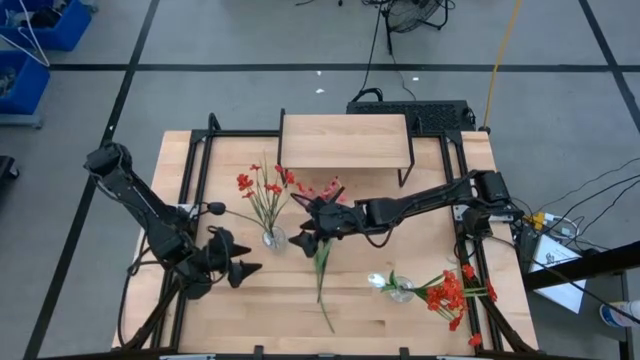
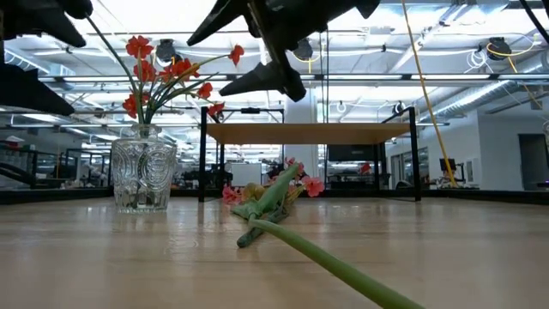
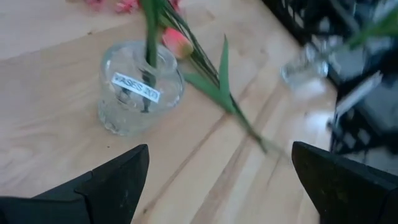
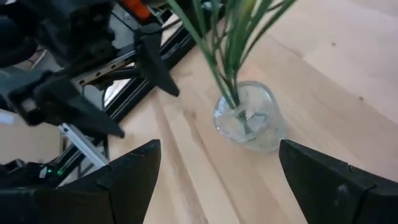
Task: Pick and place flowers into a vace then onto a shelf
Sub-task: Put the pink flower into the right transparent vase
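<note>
At the left of the wooden tabletop (image 1: 230,310), the left gripper (image 1: 243,257) hovers with its fingers spread wide and nothing between them. Just right of it a glass vase (image 1: 272,238) holds red flowers (image 1: 262,190). Right of the vase, the right gripper (image 1: 305,236) hangs spread and unladen above a loose stem (image 1: 322,275) lying on the wood. The shelf (image 1: 345,140) stands at the far edge. A second vase (image 1: 400,291) stands near right, holding red blossoms (image 1: 448,296). Grey floor surrounds the table.

You see a glass vase (image 2: 143,175) holding red flowers (image 2: 167,73), a stem (image 2: 292,232) lying on the table (image 2: 103,266), the shelf (image 2: 309,133) behind.
</note>
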`<act>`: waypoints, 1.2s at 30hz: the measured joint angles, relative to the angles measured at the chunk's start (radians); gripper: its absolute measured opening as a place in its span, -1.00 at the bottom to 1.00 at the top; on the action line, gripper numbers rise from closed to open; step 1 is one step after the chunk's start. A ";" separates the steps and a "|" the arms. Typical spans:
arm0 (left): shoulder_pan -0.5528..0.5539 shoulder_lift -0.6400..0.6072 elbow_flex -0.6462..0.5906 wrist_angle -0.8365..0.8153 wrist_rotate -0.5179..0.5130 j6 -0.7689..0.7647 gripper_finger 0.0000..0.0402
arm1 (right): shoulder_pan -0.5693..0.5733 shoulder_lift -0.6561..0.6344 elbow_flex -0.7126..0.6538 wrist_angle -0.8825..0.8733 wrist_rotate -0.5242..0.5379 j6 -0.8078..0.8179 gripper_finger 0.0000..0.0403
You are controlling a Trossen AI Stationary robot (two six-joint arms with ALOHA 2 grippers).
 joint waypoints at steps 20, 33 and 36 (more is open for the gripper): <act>0.010 0.000 0.000 0.008 0.136 0.352 0.99 | -0.063 0.028 0.003 -0.259 -0.088 0.454 0.58; 0.011 0.000 0.000 0.007 0.133 0.399 0.99 | -0.044 0.127 0.000 -0.264 -0.158 0.485 0.58; 0.011 0.000 0.000 0.006 0.129 0.406 0.99 | -0.049 0.129 0.001 -0.259 -0.160 0.483 0.58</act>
